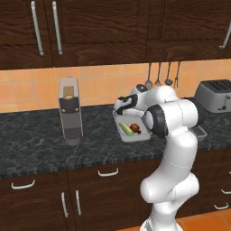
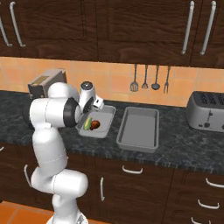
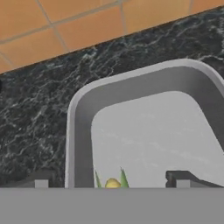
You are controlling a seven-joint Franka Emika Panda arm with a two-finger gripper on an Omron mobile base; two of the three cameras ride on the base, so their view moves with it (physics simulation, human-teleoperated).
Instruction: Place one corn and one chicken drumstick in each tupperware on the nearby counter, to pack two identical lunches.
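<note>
My gripper (image 3: 112, 179) hangs over shorter tupperware (image 3: 78, 131) w/ jaws wide, holding nothing. Unhusked corn (image 1: 126, 129) & drumstick (image 1: 135, 127) lie inside, side by side.

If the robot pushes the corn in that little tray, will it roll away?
Probably a bit. The corn looks like a round cob lying on its side, so a nudge could roll it. It likely won't get far: the tray has raised walls, and the drumstick lies right beside it. It looks stiff, not floppy.
</note>
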